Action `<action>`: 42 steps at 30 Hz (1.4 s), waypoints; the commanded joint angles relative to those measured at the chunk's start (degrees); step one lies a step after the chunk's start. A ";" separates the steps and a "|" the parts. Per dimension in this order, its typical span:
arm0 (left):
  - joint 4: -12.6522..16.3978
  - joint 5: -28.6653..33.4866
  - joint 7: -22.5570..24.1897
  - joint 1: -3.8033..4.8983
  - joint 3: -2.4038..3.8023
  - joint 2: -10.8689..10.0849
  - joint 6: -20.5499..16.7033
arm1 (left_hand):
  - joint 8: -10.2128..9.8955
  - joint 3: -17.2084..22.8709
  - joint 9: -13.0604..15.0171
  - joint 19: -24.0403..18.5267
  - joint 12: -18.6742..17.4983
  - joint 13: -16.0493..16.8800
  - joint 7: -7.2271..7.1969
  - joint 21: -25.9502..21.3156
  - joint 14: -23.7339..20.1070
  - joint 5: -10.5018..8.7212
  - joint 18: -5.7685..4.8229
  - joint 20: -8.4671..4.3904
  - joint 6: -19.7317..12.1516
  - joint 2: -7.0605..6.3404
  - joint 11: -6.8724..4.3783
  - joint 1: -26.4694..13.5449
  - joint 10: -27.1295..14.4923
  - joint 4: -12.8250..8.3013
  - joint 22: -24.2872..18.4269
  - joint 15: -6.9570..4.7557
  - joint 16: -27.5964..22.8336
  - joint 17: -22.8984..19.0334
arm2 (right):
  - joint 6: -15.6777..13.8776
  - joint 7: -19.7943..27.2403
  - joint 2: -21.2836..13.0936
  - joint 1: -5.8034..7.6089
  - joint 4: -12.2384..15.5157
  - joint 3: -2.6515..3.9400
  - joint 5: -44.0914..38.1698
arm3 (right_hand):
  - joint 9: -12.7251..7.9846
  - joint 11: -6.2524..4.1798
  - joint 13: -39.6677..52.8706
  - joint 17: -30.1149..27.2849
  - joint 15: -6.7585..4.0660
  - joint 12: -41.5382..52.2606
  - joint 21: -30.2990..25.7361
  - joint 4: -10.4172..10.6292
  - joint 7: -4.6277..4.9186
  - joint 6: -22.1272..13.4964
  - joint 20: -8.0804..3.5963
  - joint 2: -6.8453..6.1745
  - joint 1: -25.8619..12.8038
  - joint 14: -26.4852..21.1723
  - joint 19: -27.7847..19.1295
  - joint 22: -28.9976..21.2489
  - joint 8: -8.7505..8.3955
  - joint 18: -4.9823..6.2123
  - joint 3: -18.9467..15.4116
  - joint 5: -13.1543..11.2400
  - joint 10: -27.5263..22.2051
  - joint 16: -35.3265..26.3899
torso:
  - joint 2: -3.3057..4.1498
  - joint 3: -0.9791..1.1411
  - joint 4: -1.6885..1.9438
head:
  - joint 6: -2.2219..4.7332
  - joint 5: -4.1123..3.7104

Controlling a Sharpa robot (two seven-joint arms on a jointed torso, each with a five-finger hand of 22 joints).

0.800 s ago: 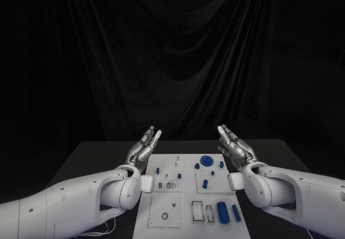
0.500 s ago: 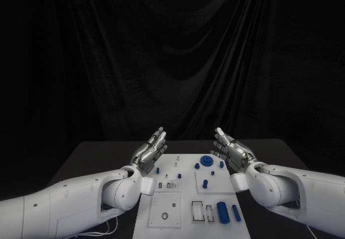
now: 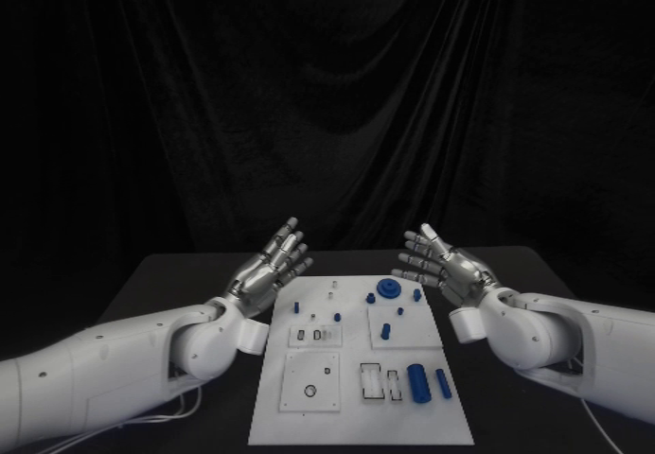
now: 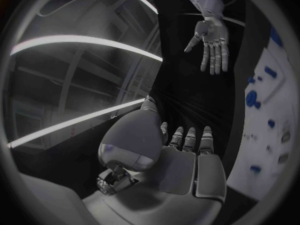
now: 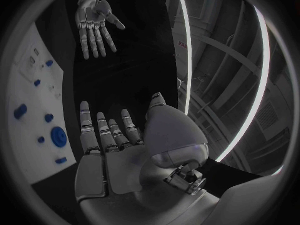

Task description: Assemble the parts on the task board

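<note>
Still open and turned palm-inward since the earlier frame: left hand (image 3: 271,265) and right hand (image 3: 445,264), fingers spread wide, holding nothing. Raised over the far corners of the task board (image 3: 362,416), lying flat mid-table between both arms. Blue parts (image 3: 417,382) resting on the board, well apart from either hand.

My task board and its blue parts, lower middle of the head view.

The white task board (image 3: 363,416) lies flat on my black table, long side running away from me. A blue gear-like disc (image 3: 392,288) sits near its far edge, small blue pegs (image 3: 386,331) stand mid-board, and two blue cylinders (image 3: 430,383) lie side by side at the near right, beside rectangular slots (image 3: 371,379).
</note>
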 commanded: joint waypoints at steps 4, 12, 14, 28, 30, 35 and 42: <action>0.36 -12.47 12.83 -0.14 -0.03 -1.59 1.84 | 0.33 1.02 0.19 0.61 0.47 0.70 1.85 0.45 0.89 3.18 0.74 1.33 1.33 -0.09 0.87 2.37 1.63 -0.92 0.36 1.50 0.26 0.31 | 1.13 3.91 -1.75 1.59 0.54 0.04 -1.42 | -0.02 2.31 1.28 1.85 1.09 12.81 4.57 -2.16 -0.47 3.90 -0.25 0.60 10.78 14.92 11.71 1.08 3.10 2.31 2.27 11.31 5.83 8.95 | 1.59 -0.14 0.28 | -2.34 0.21; 2.95 -13.75 14.33 0.07 0.02 -5.92 -0.41 | 0.42 2.07 0.29 1.01 0.56 0.83 3.29 0.78 1.33 8.68 0.84 2.13 2.13 -0.03 2.02 5.11 2.14 -3.05 0.52 2.16 0.33 0.45 | 0.49 -4.40 -3.69 6.82 0.88 0.03 -7.66 | 0.48 4.78 1.97 1.82 -0.01 21.62 9.40 -11.11 1.63 8.10 -2.63 -0.43 24.98 22.24 20.62 2.63 5.56 2.18 7.27 28.37 11.28 11.45 | 2.60 -0.43 1.17 | -4.36 -0.63; 3.89 -14.19 14.69 0.27 0.12 -7.34 -1.20 | 0.45 2.23 0.32 1.20 0.64 0.94 3.56 0.93 1.66 9.86 0.96 2.21 2.35 0.11 2.07 5.40 2.52 -3.53 0.60 2.13 0.44 0.56 | 1.08 -8.60 -3.81 9.07 0.31 0.03 -12.79 | 1.17 4.79 2.44 2.26 -1.40 24.05 13.73 -13.61 2.77 10.08 -3.97 -1.14 26.47 27.44 23.94 4.88 7.65 2.09 8.46 29.27 14.16 13.51 | 2.82 -0.49 1.55 | -5.35 -0.98; 9.16 -14.70 14.50 1.14 0.54 -12.34 -1.80 | 0.45 2.53 0.32 1.39 0.70 1.04 4.97 1.10 1.95 12.67 0.93 2.86 2.39 0.38 2.98 5.87 2.89 -4.50 0.66 2.83 0.49 0.64 | 1.58 -26.26 -1.36 16.30 -1.62 0.03 -67.66 | 0.92 0.00 1.00 8.81 -8.55 26.34 38.27 -9.83 3.33 18.11 -9.80 -4.12 23.44 48.69 35.04 20.95 10.34 2.20 10.63 11.78 24.56 30.52 | 5.11 -1.02 2.74 | -8.48 -1.92; 9.63 -14.71 14.48 1.25 0.59 -12.72 -1.82 | 0.46 2.55 0.33 1.44 0.72 1.06 5.15 1.14 2.03 12.97 0.94 2.94 2.45 0.39 3.09 5.91 2.97 -4.60 0.67 2.90 0.51 0.66 | 1.15 -27.45 -1.16 16.49 -1.47 0.03 -74.96 | 0.71 -0.38 1.06 10.98 -9.07 26.03 46.61 -8.05 2.84 19.09 -10.28 -5.34 23.61 49.46 38.74 32.21 10.00 0.79 11.81 11.00 26.39 34.67 | 5.52 -1.14 2.95 | -8.54 -2.23; 10.13 -14.72 14.38 1.36 0.65 -13.57 -1.50 | 0.43 2.69 0.31 1.50 0.70 1.06 5.56 1.19 2.11 13.66 0.96 3.20 2.30 0.51 3.37 6.07 2.99 -4.88 0.69 3.12 0.53 0.68 | 0.14 -30.09 -0.31 16.68 -1.33 0.03 -89.79 | 0.84 -1.17 1.33 15.78 -10.01 25.74 63.30 -3.79 2.33 21.11 -11.07 -9.22 23.56 52.38 47.11 56.99 8.73 -2.68 15.84 10.08 30.32 43.35 | 6.70 -1.30 3.42 | -8.79 -2.96; 10.07 -14.72 14.63 1.39 0.67 -13.78 -1.20 | 0.43 2.94 0.31 1.68 0.72 1.08 5.79 1.34 2.22 14.86 1.14 3.76 2.26 0.67 3.41 6.27 3.07 -5.34 0.76 3.31 0.56 0.71 | -1.26 -32.56 0.52 16.38 -1.10 0.03 -105.69 | 1.48 -1.54 1.38 23.81 -10.49 24.44 69.73 -1.62 1.29 21.46 -11.44 -13.25 23.65 55.90 50.89 67.96 7.89 -4.39 21.62 13.01 31.75 49.16 | 9.60 -1.71 4.85 | -8.11 -4.47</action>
